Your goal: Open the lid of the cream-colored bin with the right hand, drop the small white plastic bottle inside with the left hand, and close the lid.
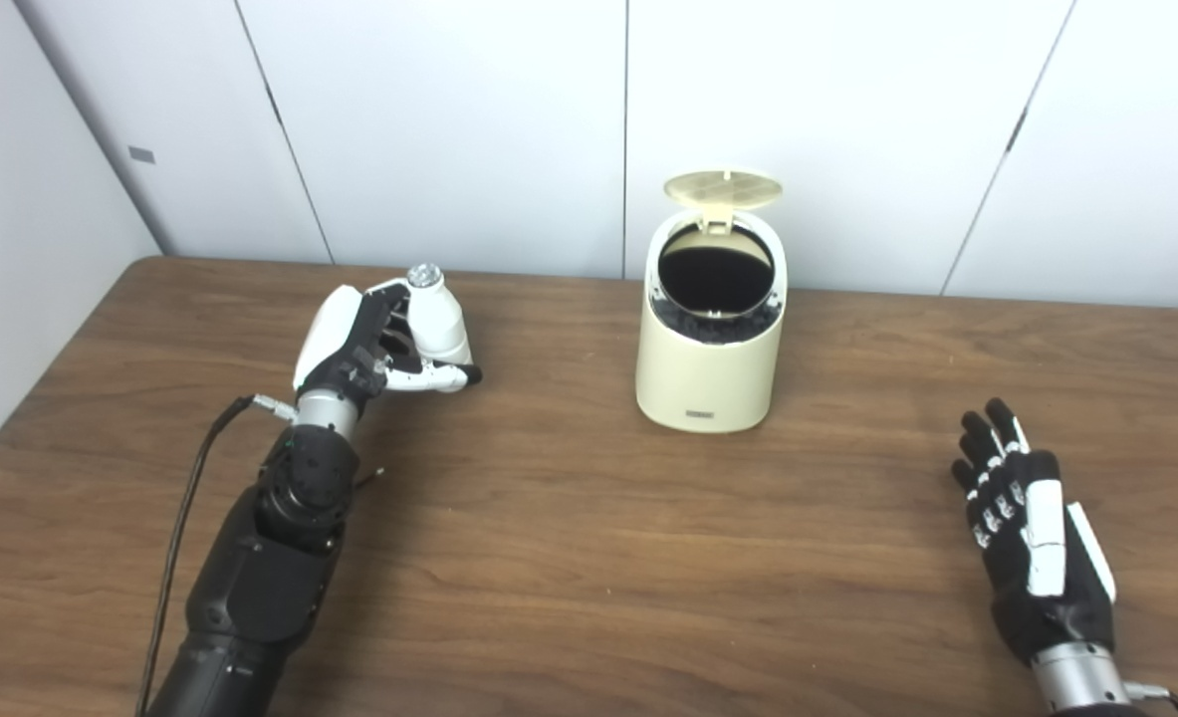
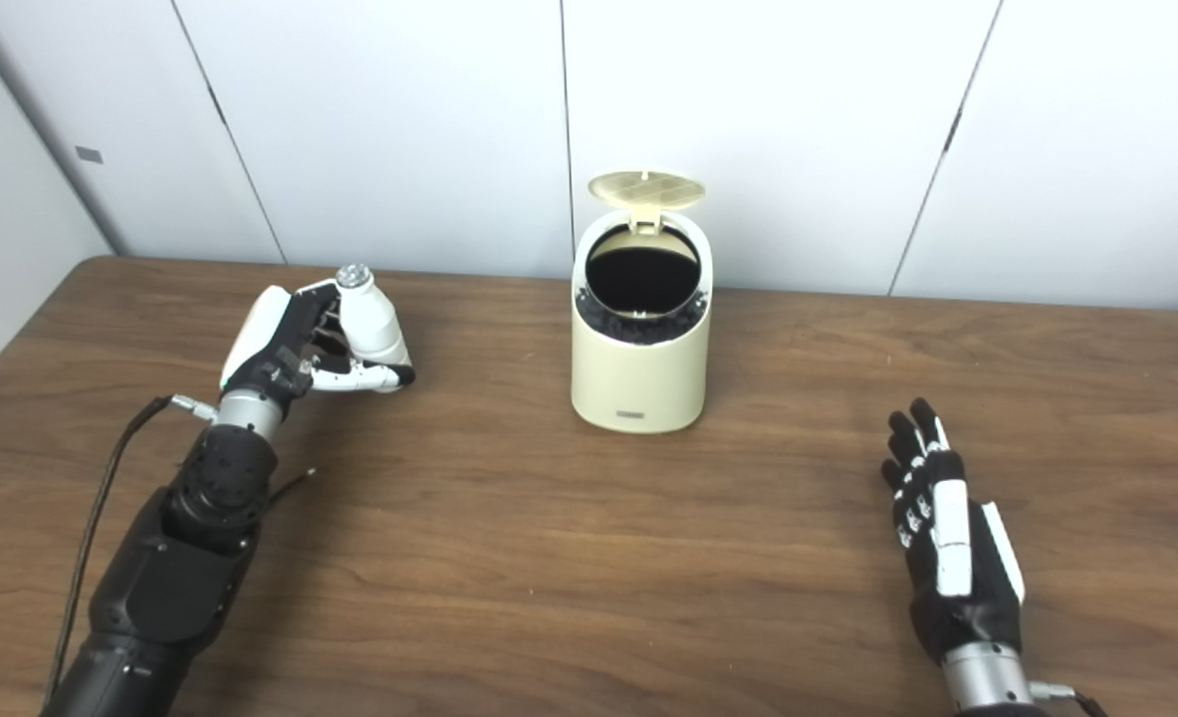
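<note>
The cream-colored bin stands upright at the middle back of the wooden table. Its lid is flipped up and open, and the dark inside shows. My left hand is at the left, closing around the small white plastic bottle, which stands upright with its cap up, well left of the bin. My right hand is open and empty, fingers stretched out, low over the table at the right front, far from the bin.
The wooden table reaches the white panelled wall at the back and left. A black cable runs along my left arm.
</note>
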Robot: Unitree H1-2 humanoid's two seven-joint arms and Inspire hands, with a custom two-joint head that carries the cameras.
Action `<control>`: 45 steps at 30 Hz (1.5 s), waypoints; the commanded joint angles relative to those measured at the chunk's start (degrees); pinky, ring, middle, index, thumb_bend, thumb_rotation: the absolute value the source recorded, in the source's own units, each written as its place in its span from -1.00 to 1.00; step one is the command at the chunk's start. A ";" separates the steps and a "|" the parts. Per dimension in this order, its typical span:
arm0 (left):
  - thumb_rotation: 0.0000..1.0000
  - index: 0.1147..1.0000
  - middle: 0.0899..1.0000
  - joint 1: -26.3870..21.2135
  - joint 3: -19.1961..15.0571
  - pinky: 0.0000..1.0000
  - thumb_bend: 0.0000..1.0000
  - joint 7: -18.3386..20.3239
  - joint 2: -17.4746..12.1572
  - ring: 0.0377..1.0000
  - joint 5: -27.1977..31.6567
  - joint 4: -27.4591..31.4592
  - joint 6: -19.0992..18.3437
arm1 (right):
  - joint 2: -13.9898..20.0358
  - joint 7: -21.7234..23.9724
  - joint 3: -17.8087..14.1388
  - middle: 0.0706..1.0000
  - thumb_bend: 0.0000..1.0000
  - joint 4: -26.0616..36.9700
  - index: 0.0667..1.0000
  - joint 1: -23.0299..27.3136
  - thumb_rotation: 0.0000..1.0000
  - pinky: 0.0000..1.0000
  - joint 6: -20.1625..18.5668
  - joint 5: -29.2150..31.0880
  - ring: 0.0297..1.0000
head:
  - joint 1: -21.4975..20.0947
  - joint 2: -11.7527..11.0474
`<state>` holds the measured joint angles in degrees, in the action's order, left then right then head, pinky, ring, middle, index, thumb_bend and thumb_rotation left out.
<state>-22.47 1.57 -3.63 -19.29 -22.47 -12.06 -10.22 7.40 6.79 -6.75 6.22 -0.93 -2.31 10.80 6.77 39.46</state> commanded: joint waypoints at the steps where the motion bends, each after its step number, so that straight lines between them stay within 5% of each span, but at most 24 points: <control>1: -0.98 0.14 0.09 -3.17 -1.23 -0.06 0.64 -2.80 -0.52 0.04 -0.72 0.37 1.84 | 0.11 0.21 0.18 0.94 0.23 1.03 1.00 1.31 1.00 1.00 1.56 0.20 1.00 | 0.08 0.08; 2: -0.99 0.01 -0.07 -3.15 -1.46 -0.13 0.29 -3.73 -0.35 -0.03 -0.71 0.09 2.66 | 0.15 0.19 0.19 0.93 0.25 0.94 1.00 1.34 1.00 0.99 1.58 0.13 1.00 | 0.08 0.08; 5: -1.00 -0.16 -0.11 -3.18 -2.18 -0.11 0.04 -6.08 0.21 -0.09 -0.32 -1.04 5.45 | 0.12 0.14 0.10 0.93 0.25 0.88 1.00 1.39 1.00 0.98 1.44 0.28 1.00 | 0.20 0.19; 11: -1.00 -0.17 -0.12 -3.66 -2.24 -0.20 0.01 -8.37 0.48 -0.17 -0.66 -3.25 8.91 | 0.13 0.37 0.02 0.92 0.25 0.59 1.00 1.41 1.00 0.97 1.81 0.70 1.00 | 0.11 0.13; 22: -1.00 -0.15 -0.12 -3.34 -2.48 -0.23 0.00 -8.67 1.53 -0.20 0.71 -2.84 9.87 | -0.02 0.12 0.15 0.90 0.23 0.11 1.00 1.33 1.00 0.97 1.79 0.91 1.00 | -0.56 -1.01; 37: -1.00 -0.14 -0.11 -2.91 1.74 -0.29 0.00 -1.13 4.37 -0.23 -3.59 21.52 1.67 | -0.14 0.11 0.59 0.91 0.23 -0.66 0.99 1.04 1.00 0.93 2.21 0.59 1.00 | -1.66 -2.32; 45: -1.00 -0.10 -0.12 -6.16 4.05 -0.39 -0.01 1.22 8.09 -0.30 -7.10 27.56 -0.68 | -0.50 -0.41 0.75 0.87 0.23 -0.90 0.97 1.04 1.00 0.92 1.89 -0.54 0.97 | -2.39 -2.65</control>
<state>-25.17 5.33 -1.94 -11.35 -27.57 12.95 -11.01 7.22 6.69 -6.19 5.31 -0.68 -1.14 10.34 4.31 36.74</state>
